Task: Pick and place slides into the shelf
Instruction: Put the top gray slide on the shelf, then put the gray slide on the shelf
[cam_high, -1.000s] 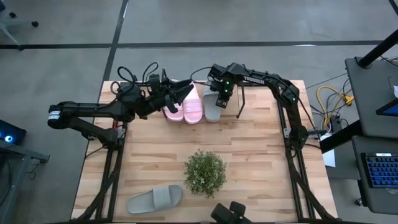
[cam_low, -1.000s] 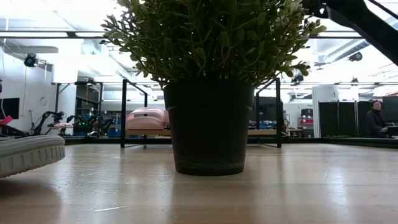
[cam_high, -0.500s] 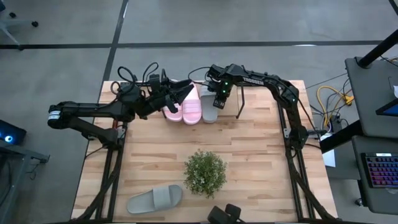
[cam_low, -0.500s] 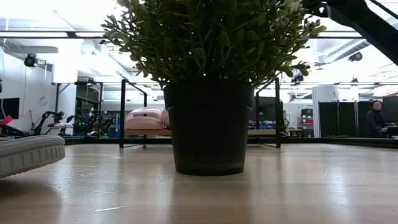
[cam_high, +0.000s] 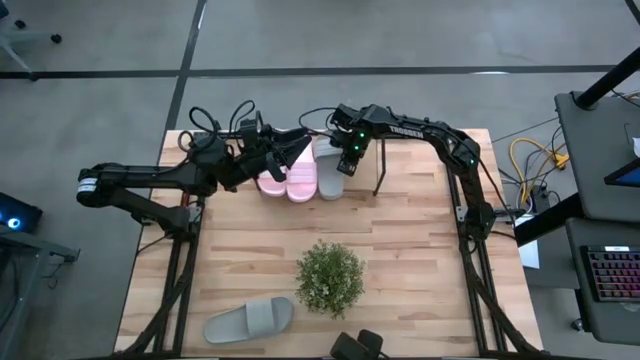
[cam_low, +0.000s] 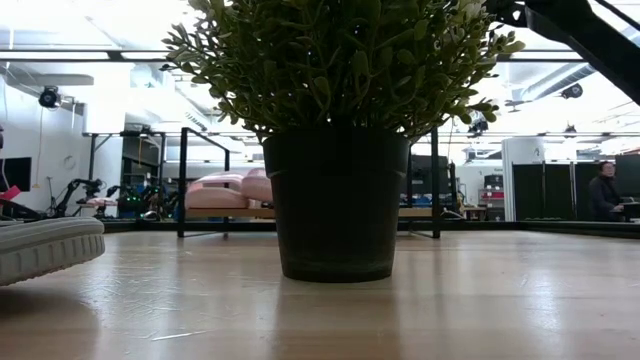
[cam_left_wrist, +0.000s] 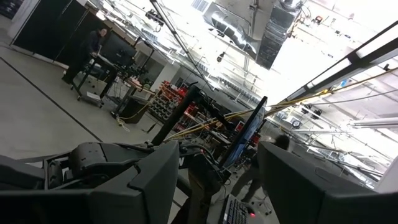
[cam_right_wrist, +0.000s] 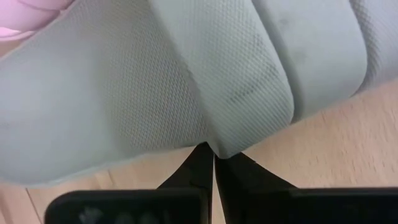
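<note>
Where plant (cam_low: 335, 130) blocks shelf (cam_low: 205, 212): overhead, three slides (cam_high: 300, 172).

Left arm: stretched across the table's far left, left gripper (cam_high: 293, 150) with fingers (cam_left_wrist: 146, 180) spread apart | Right arm: bent in from the far right, right gripper (cam_high: 345, 165) pointing down, fingers (cam_right_wrist: 198, 163) pressed together

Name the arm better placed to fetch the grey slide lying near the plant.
Left, though not by much: both grippers are far off at the shelf, and the loose grey slide lies on the left arm's side.
</note>
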